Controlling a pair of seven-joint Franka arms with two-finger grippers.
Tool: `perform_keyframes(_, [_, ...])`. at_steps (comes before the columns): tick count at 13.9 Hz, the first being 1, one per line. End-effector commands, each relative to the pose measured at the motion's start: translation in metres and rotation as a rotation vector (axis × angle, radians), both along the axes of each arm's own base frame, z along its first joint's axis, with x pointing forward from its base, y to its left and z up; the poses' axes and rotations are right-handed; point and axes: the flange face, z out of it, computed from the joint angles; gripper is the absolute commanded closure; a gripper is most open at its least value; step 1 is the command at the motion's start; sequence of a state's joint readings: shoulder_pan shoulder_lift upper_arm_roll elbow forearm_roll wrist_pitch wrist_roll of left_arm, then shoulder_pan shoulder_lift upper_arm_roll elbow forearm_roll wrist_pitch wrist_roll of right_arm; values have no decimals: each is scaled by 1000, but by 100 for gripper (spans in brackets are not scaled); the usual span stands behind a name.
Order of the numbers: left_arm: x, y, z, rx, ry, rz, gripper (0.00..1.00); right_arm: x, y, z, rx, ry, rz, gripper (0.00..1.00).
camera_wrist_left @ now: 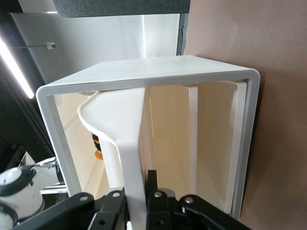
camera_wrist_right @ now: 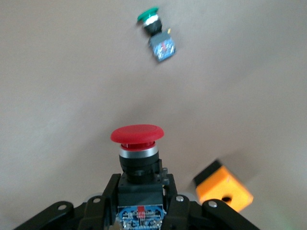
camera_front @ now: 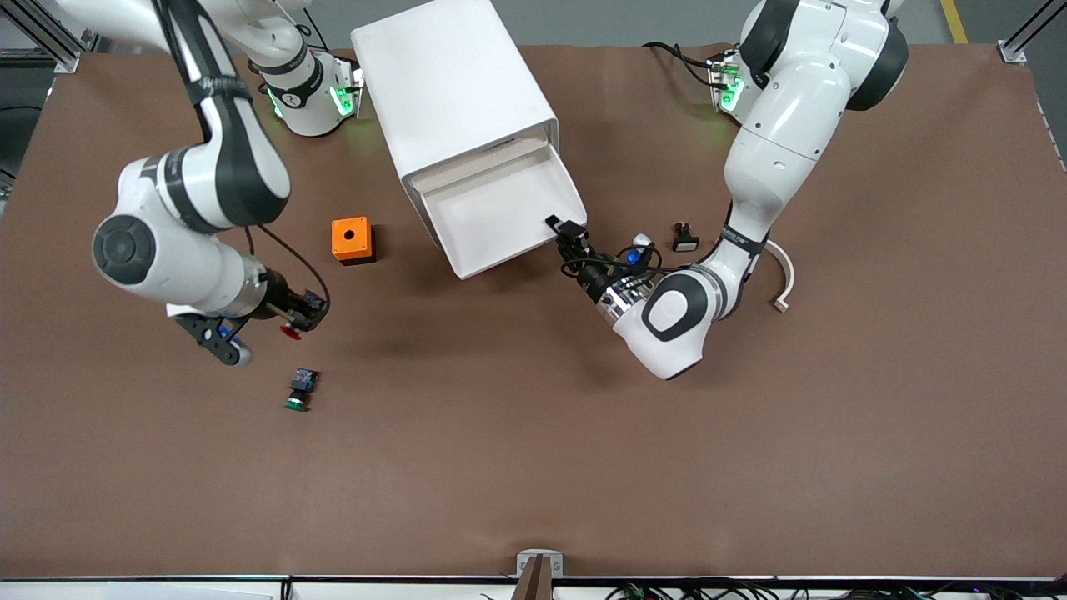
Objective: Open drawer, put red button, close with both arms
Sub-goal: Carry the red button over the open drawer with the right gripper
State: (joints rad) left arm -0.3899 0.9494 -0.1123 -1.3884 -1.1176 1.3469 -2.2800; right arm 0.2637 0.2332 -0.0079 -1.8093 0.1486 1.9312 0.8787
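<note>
The white cabinet [camera_front: 450, 83] stands near the robots' bases with its drawer [camera_front: 517, 254] pulled out and a small black and orange thing inside. My left gripper [camera_front: 560, 229] is shut on the drawer's front wall [camera_wrist_left: 128, 143] at the corner toward the left arm's end; in the left wrist view the gripper [camera_wrist_left: 137, 194] has one finger on each face of the wall. My right gripper [camera_front: 304, 321] is shut on the red button [camera_front: 290, 333], whose red cap [camera_wrist_right: 137, 133] points away from the gripper [camera_wrist_right: 139, 184]. It holds the button over the table between the orange box and the green button.
The green-capped button [camera_front: 300, 390] lies on the table, nearer the front camera than the right gripper; it also shows in the right wrist view [camera_wrist_right: 154, 26]. The orange box with a hole [camera_front: 352, 240] sits beside the drawer. A small black switch [camera_front: 684, 237] and a white curved piece [camera_front: 783, 279] lie by the left arm.
</note>
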Motion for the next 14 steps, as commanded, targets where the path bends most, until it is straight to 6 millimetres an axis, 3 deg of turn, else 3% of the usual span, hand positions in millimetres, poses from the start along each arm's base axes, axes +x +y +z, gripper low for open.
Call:
perform_keyframes(1, [11,10,7,-37,16,28,86,-45,62,29,-3,-1,-89,100])
perform_keyframes(3, [10,10,6,-46,10,27,62,-70,116,35,-19,-2,-138,100])
perform_keyframes(4, [8,9,1,-57,7,25,43,-82,141,37,-30,-7,-161,100])
perform_keyframes(7, [9,10,3,-143,-67,16,16,-107,187,39,-30,-21,-225,100])
perform_keyframes(10, [20,16,13,-272,-185,19,1,-127,220,37,-24,-33,-278,100])
perform_keyframes(14, [42,26,30,-398,-344,10,1,-140,243,29,-26,-32,-355,100])
